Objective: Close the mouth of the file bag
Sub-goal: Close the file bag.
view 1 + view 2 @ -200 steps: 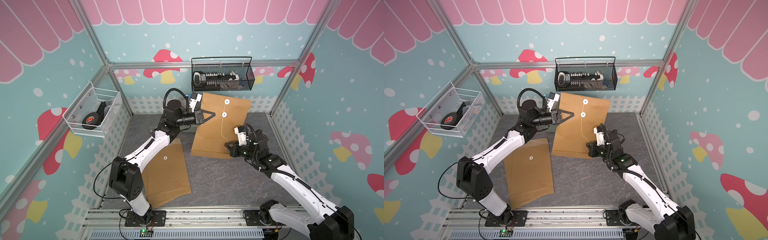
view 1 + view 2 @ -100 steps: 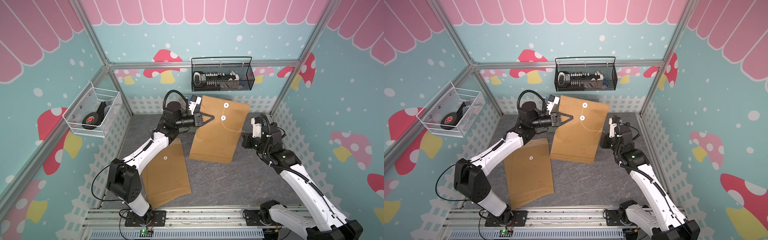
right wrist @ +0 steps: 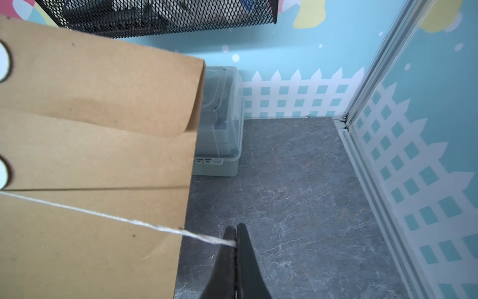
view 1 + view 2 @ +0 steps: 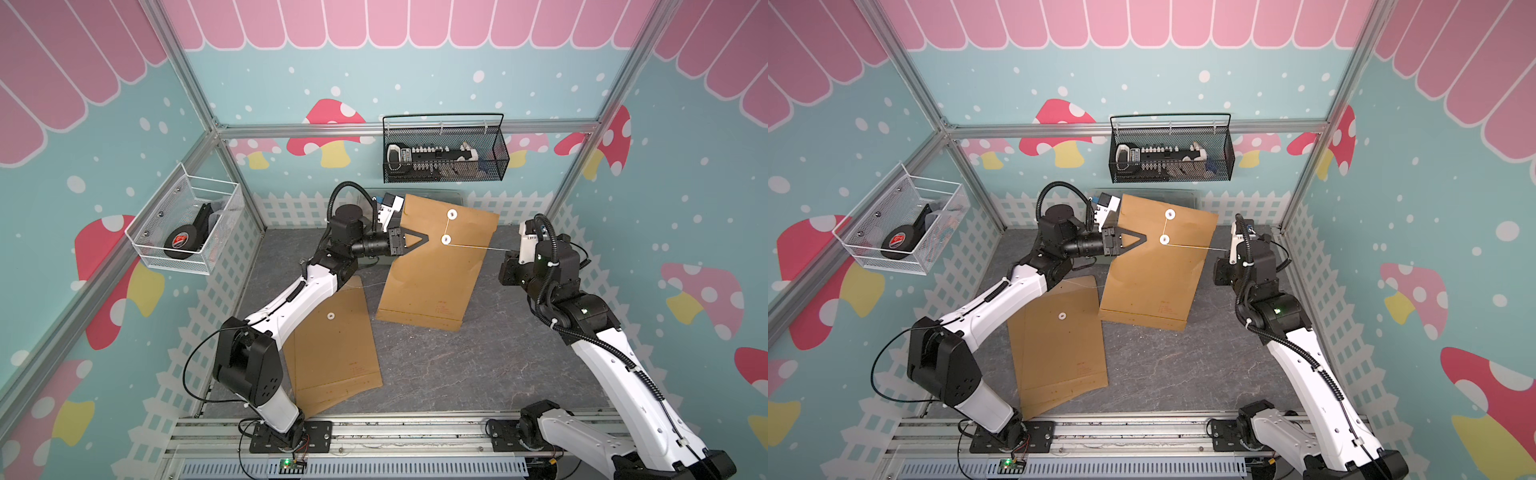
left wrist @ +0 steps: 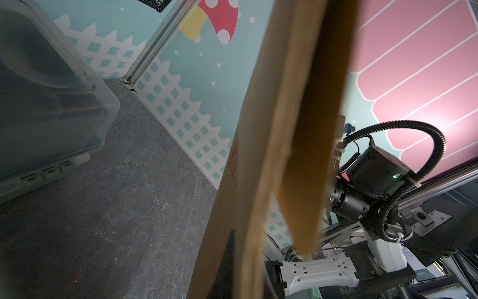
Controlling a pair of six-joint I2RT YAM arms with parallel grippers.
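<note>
Right tool point(image 3: 236, 234) is pressed together on the string point(image 4: 478, 247), taut from the lower disc point(image 4: 446, 239); left tool point(image 4: 419, 239) pinches the file bag point(image 4: 432, 282), held up above the tabletop point(image 4: 478, 365) just below the wire basket point(image 4: 444, 176). Flap point(image 3: 103, 90) down, 2 discs point(image 4: 452, 214) linked; winding remains, likely.

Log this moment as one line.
left jaws: shut on file bag edge | right jaws: shut on string, taut from lower disc | flap: folded over

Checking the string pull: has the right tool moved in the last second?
Yes. The right tool moved off the file bag toward the side fence, drawing the string taut.
</note>
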